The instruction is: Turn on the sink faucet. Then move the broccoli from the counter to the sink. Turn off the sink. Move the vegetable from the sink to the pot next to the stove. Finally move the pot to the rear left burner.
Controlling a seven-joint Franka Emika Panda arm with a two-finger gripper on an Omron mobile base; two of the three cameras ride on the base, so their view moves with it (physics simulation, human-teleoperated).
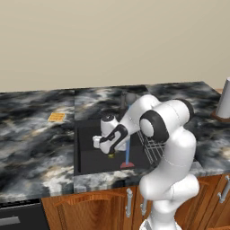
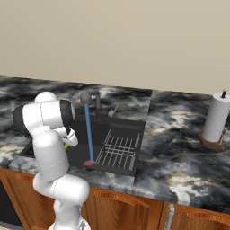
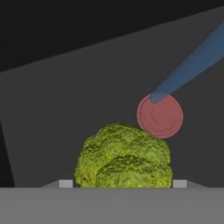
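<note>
In the hand view, a small green broccoli floret (image 3: pixel 124 157) is seen nearest the camera, held between the two fingertips of the claw (image 3: pixel 123 183), which is closed on it above the floor of the large black rectangular sink (image 3: pixel 65 109); the small red drain disc (image 3: pixel 160 115) lies just beyond, met by a blue stream of water (image 3: pixel 197 61). In the left base view, the claw (image 1: pixel 110 152) is lowered into the sink (image 1: pixel 90 157), a yellow-green speck of broccoli (image 1: pixel 111 155) showing beneath it, and a flat orange waffle-like square (image 1: pixel 56 117) lies on the marbled black, grey and white stone desk (image 1: pixel 31 148). In the right base view, water (image 2: pixel 89 134) is seen falling from the dark grey sink faucet (image 2: pixel 86 97) beside a grey wire rack (image 2: pixel 119 150).
</note>
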